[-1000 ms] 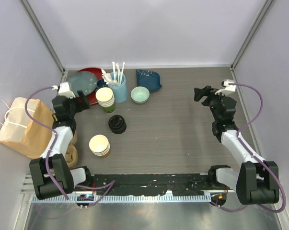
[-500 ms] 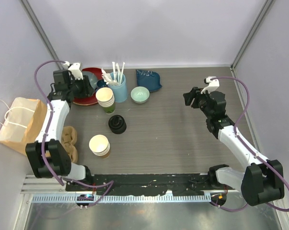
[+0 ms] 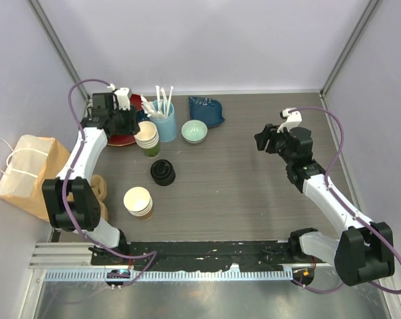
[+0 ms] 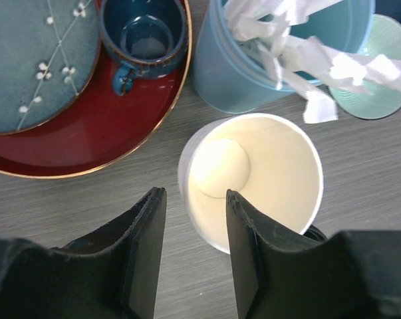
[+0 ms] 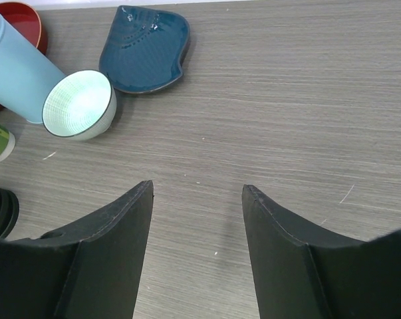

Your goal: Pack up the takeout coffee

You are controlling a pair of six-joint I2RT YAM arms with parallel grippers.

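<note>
No lidded coffee cup shows in any view. A lidless cream-rimmed cup stack with a green wall (image 3: 147,137) stands by the blue holder, and another with a brown wall (image 3: 138,201) stands nearer the front. A loose stack of black lids (image 3: 163,173) lies between them. My left gripper (image 3: 130,120) is open just left of and above the green stack. In the left wrist view (image 4: 195,194) its fingers straddle the near rim of the top cup (image 4: 267,173) without closing on it. My right gripper (image 3: 263,138) is open and empty over bare table (image 5: 198,187).
A brown paper bag (image 3: 27,171) stands at the left edge, with a brown cardboard piece (image 3: 97,193) beside it. At the back are a red plate (image 4: 87,133) with a blue mug (image 4: 143,33), a blue holder of wrapped sticks (image 3: 163,118), a pale green bowl (image 3: 194,131) and a dark blue dish (image 3: 207,109).
My left arm has shifted a little right, from the red plate toward the green-walled cup stack. My right gripper has shifted a little left.
</note>
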